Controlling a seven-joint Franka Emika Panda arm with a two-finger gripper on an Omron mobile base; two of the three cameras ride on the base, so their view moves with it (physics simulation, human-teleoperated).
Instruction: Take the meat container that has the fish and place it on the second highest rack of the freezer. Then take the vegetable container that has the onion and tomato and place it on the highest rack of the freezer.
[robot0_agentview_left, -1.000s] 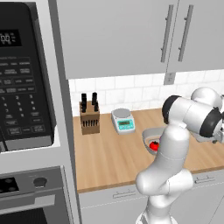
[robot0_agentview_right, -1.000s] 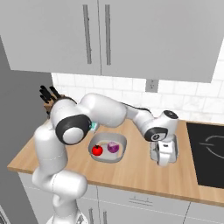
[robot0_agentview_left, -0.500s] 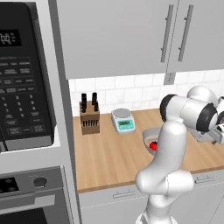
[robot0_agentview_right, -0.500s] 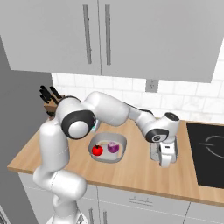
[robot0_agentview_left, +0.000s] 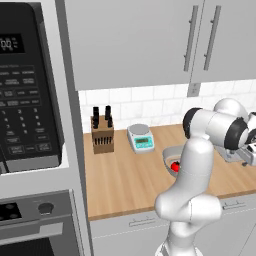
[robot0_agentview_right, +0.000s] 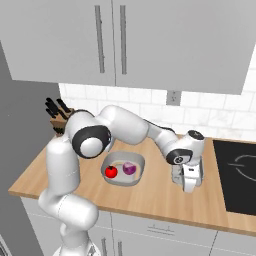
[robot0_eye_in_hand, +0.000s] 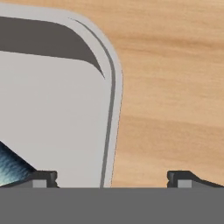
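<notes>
The wooden tabletop (robot0_agentview_right: 150, 195) carried a knife block (robot0_agentview_left: 102, 133) near the back wall, a small kitchen scale (robot0_agentview_left: 140, 137) just beside it, and a grey container (robot0_agentview_right: 123, 170) holding 1 tomato (robot0_agentview_right: 111, 171) and 1 onion (robot0_agentview_right: 129, 169); another grey tray (robot0_eye_in_hand: 65, 109), holding the fish (robot0_eye_in_hand: 11, 168), lay flat on the wood.

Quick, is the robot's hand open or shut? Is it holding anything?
Gripper: open, holding nothing, its fingertips either side of the meat container's rim.
</notes>
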